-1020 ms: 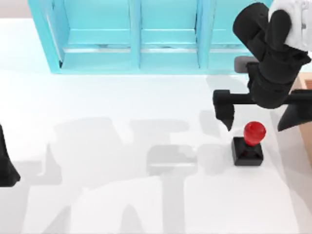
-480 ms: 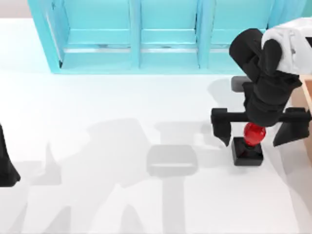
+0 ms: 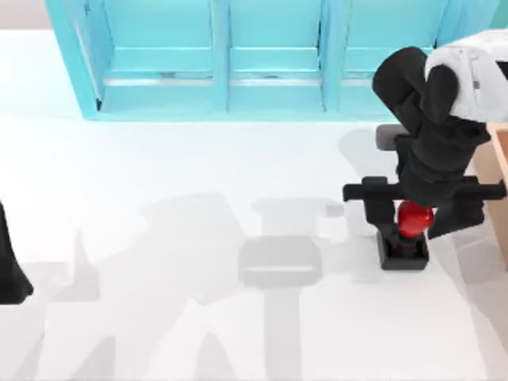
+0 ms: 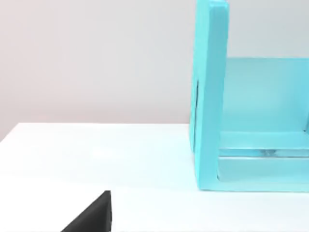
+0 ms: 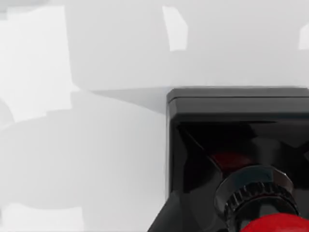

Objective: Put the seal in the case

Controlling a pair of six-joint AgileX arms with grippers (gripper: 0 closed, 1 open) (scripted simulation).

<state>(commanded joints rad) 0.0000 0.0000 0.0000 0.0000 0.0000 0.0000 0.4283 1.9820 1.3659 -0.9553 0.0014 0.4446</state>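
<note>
**A:** How far along are you?

**B:** Early, I'd judge. The seal (image 3: 403, 236) stands upright on the bench (image 3: 159, 262), toward its right side, not yet lifted. My right gripper (image 3: 413, 220) is down over it, jaws partly open with one finger on each side of the red knob. I can't tell whether they touch it, so I wouldn't call it gripped. In the right wrist view the black base (image 5: 231, 145) sits flat on the bench surface.

**A:** And the case?

**B:** The case (image 3: 498, 182) is at the bench's right edge, just beside my right arm; a tan wall of it is all I can make out, and nothing I can see lies in it. Closing, lifting, carrying across and letting go are all left.

**A:** Your other arm?

**B:** My left gripper (image 3: 9, 270) is parked at the bench's left edge.

**A:** The count?

**B:** One seal, one case, one turquoise shelf unit (image 3: 222, 55) with three bays along the back, two arms.
</note>
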